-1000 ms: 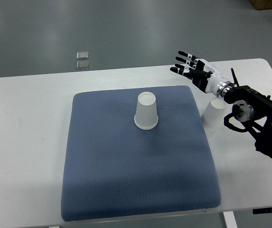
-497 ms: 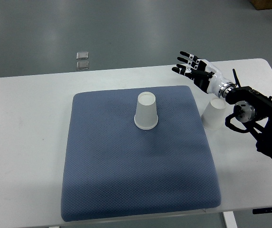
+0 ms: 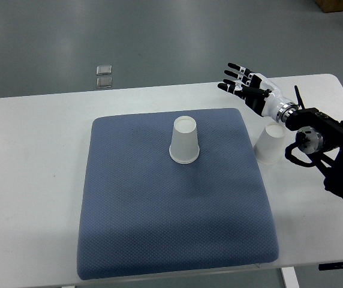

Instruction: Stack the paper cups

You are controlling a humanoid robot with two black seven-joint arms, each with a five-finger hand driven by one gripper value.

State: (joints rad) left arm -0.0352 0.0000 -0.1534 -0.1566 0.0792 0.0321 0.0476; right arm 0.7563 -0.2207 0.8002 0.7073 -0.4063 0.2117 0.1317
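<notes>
White paper cup [image 3: 184,140] stands upside down on the blue mat [image 3: 171,216] — another cup [image 3: 269,144] on the bench [image 3: 33,180]; right robot hand [image 3: 246,89] spread, empty.

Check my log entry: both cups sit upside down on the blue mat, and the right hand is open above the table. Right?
Not quite. Only one cup sits on the mat; the other cup stands on the table beside it, as the top view shows. Both are upside down, and the right hand is open.

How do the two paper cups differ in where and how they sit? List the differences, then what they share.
The middle cup stands on the blue mat, clear of everything; the right-hand cup stands off the mat on the white table, partly hidden under the right hand's forearm. Both are white and upside down.
</notes>
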